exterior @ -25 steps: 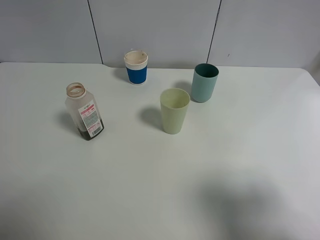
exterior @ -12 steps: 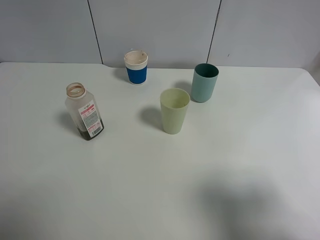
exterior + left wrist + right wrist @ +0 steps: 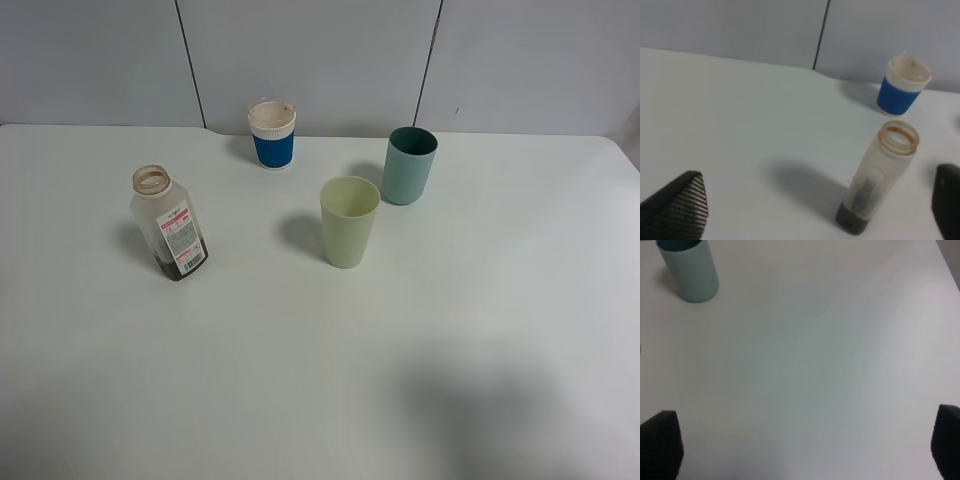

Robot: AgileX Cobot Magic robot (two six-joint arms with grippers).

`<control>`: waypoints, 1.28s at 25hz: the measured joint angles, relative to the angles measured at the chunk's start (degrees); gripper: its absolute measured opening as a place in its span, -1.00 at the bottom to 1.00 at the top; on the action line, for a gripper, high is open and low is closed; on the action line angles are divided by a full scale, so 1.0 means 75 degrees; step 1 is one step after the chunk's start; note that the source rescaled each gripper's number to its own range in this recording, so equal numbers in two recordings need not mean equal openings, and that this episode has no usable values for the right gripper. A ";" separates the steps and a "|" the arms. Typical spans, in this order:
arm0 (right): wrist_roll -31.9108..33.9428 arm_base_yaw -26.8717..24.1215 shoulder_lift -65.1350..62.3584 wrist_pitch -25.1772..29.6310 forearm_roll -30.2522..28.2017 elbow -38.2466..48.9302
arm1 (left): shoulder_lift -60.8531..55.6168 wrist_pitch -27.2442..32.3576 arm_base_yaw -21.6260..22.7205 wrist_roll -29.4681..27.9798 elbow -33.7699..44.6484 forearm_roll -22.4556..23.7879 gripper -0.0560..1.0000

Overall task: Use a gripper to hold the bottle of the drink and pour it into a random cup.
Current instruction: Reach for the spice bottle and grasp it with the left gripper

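Note:
The bottle (image 3: 168,225) stands uncapped on the left of the white table (image 3: 300,380), with a little dark drink (image 3: 183,264) at its base. The pale yellow-green cup (image 3: 349,222) stands near the middle, empty. Neither arm shows in the exterior high view. In the left wrist view the bottle (image 3: 880,180) stands just ahead of my left gripper (image 3: 812,212), whose dark fingertips (image 3: 677,207) are spread wide apart and hold nothing. My right gripper (image 3: 804,450) is open too, its fingertips (image 3: 660,445) over bare table.
A teal tumbler (image 3: 409,165) stands behind and to the right of the cup, also seen as the teal tumbler (image 3: 690,267) ahead of the right gripper. A blue-and-white cup (image 3: 272,135) stands at the back by the grey wall, beyond the bottle (image 3: 902,85).

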 joint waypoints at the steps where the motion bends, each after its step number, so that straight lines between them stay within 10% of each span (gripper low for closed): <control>1: 0.0000 0.0000 0.0000 0.0000 0.0000 0.0000 | 0.0026 -0.0050 0.0000 0.0000 0.0009 0.0056 1.00; 13: 0.0000 0.0000 0.0000 0.0000 0.0000 0.0000 | 0.1522 -0.0572 -0.0074 0.0000 0.0115 -0.0048 1.00; 21: 0.0000 0.0000 0.0000 0.0000 0.0000 0.0000 | 0.2929 -0.1386 -0.1362 0.0000 0.0148 0.0155 0.98; 32: 0.0000 0.0000 0.0000 0.0000 0.0000 0.0000 | 0.4853 -0.3713 -0.1860 0.0000 0.1095 0.0572 0.97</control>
